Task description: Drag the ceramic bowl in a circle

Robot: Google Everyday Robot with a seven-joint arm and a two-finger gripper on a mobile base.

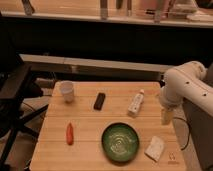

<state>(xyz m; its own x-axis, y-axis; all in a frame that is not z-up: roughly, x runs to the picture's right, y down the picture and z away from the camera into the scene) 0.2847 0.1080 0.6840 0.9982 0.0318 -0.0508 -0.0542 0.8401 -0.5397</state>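
The ceramic bowl (120, 142) is round, shallow and dark green with pale swirl marks inside. It sits upright on the wooden table (85, 120), near the front edge and a little right of centre. My white arm comes in from the right. My gripper (166, 117) hangs pointing down over the table's right edge, up and to the right of the bowl and apart from it. It holds nothing that I can see.
A white cup (67, 91) stands at the back left. A black flat object (99, 101) and a white tube (136, 102) lie behind the bowl. An orange-red carrot-like item (70, 133) lies left of the bowl, and a white pad (155, 148) right of it. A dark chair (15, 95) stands left of the table.
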